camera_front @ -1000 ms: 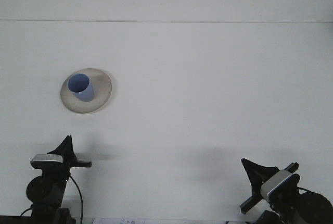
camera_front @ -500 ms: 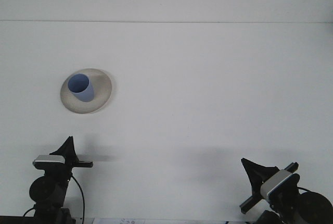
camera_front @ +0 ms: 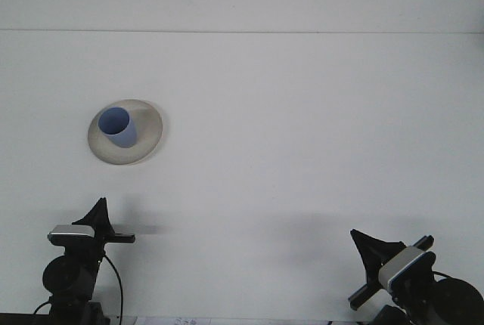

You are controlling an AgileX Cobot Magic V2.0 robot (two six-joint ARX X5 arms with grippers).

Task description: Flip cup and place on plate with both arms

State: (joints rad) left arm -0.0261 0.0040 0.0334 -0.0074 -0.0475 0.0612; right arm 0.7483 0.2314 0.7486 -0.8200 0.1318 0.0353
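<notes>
A light blue cup [camera_front: 118, 126] stands mouth-up on a round beige plate [camera_front: 147, 130] on the left half of the white table. Nothing touches either of them. My left gripper [camera_front: 98, 210] sits low at the bottom left, well in front of the plate and apart from it. At the bottom right is my right gripper [camera_front: 366, 243], far from the cup. Both point away over the table with nothing in them. From this angle I cannot make out how either stands.
The white table [camera_front: 302, 136] stretches back to a seam line at its far edge [camera_front: 242, 32]. The arm bases and their cables fill the bottom corners of the view.
The left gripper has sunk slightly lower and a touch to the right. The cup, the plate and the right arm have not moved.
</notes>
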